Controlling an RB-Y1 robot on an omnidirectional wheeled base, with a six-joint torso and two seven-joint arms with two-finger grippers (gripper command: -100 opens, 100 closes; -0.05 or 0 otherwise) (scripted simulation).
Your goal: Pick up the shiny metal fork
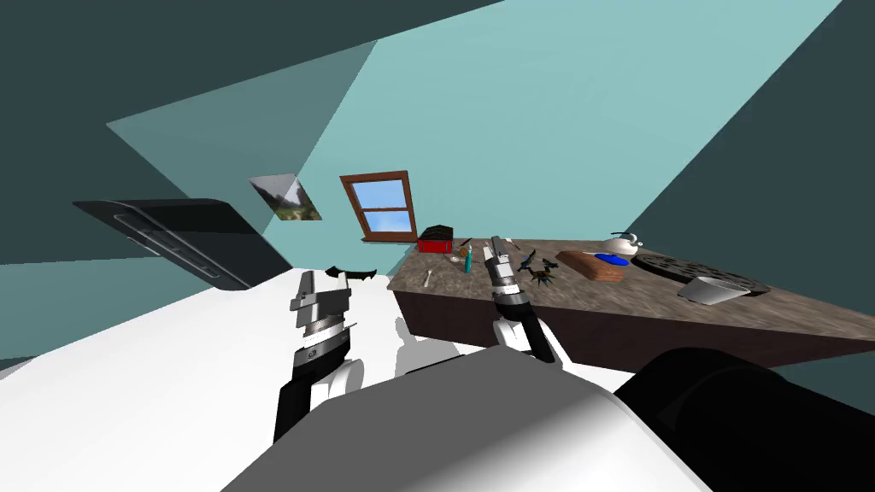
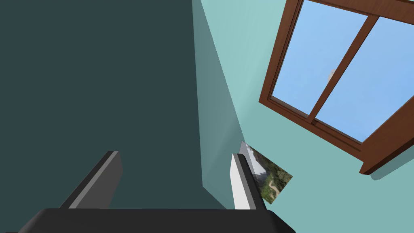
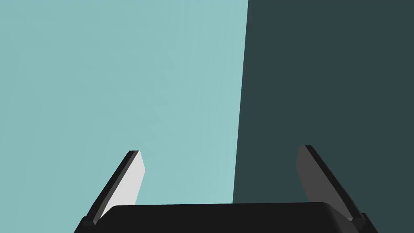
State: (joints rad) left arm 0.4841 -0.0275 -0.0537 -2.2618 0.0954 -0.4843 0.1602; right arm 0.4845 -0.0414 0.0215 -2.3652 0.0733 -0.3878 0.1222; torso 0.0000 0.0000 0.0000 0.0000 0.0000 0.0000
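The fork (image 1: pixel 427 275), a small pale sliver too small to show its tines, lies flat between the two grippers and nearer the right gripper (image 3: pixel 220 149). It is probably light, stiff and slick, so pinch across the handle's middle. The right gripper and the left gripper (image 2: pixel 176 155) both gape wide, holding nothing. The fork rests near the corner of the dark mottled table (image 1: pixel 615 299) — white floor (image 1: pixel 171 359), teal walls (image 1: pixel 513 128).
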